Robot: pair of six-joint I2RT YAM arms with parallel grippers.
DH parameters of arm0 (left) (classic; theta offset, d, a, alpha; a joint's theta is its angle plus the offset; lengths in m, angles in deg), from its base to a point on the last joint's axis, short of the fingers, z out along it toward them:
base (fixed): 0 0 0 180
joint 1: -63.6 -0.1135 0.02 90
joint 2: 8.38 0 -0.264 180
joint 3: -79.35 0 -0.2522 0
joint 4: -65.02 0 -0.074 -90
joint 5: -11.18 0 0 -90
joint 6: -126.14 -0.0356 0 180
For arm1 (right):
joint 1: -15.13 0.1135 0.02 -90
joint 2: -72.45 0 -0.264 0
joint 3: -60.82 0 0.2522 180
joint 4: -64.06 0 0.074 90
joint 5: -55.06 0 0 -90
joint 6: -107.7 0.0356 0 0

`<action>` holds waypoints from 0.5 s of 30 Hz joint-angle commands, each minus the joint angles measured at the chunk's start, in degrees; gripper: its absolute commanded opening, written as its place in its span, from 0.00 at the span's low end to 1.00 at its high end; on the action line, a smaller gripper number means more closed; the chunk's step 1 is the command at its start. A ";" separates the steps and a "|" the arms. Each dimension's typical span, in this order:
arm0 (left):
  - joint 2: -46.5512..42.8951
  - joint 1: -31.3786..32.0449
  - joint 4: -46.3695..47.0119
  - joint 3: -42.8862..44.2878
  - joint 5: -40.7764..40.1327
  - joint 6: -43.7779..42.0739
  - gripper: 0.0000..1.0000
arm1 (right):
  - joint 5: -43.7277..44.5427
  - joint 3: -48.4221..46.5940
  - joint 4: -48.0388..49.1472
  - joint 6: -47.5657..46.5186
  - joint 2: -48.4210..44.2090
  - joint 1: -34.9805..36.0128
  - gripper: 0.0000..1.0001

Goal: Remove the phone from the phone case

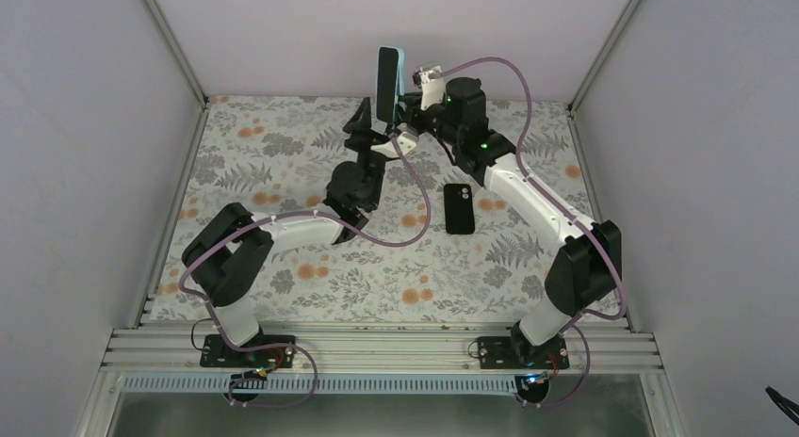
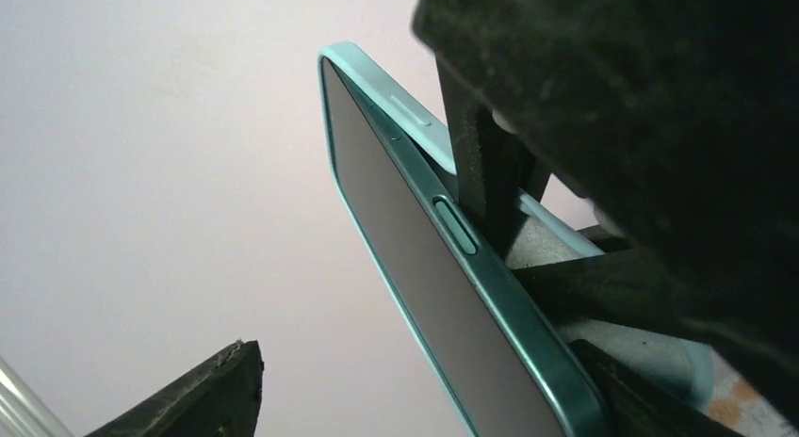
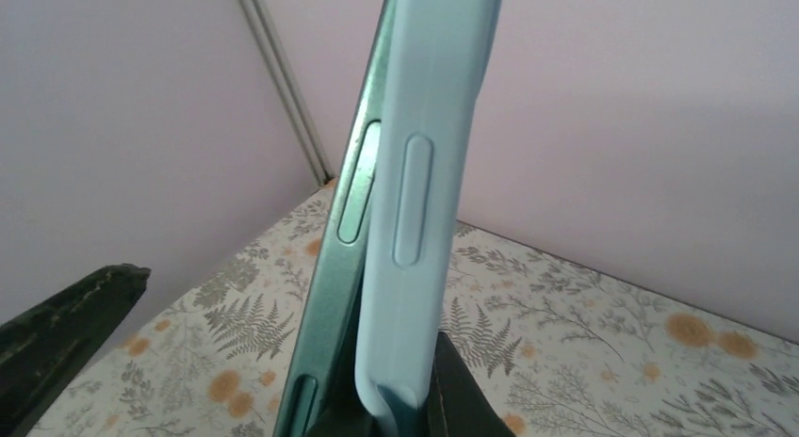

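Note:
My right gripper holds the light blue phone case upright above the far middle of the table, shut on the case's lower edge. The teal phone with its dark screen sits partly peeled out of the case, and a gap shows between them low down. My left gripper reaches up from below with its jaws open around the phone. One finger stands well off the screen side, and a dark mass on the other side lies close behind the case.
A black phone-sized slab lies flat on the floral table cover to the right of centre. Pale walls close in the table at the back and on both sides. Purple cables loop over both arms.

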 commanded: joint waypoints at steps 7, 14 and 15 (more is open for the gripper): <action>-0.09 -4.45 14.64 4.30 -10.29 -5.36 0.40 | -20.13 2.47 -21.58 -5.04 -0.51 2.09 0.03; 1.61 -4.25 14.01 6.57 -9.97 -5.67 0.25 | -21.97 1.38 -25.37 -6.77 -0.13 2.22 0.03; 1.87 -4.22 13.90 6.99 -10.09 -5.83 0.23 | -21.92 1.55 -25.46 -6.76 -0.30 2.20 0.03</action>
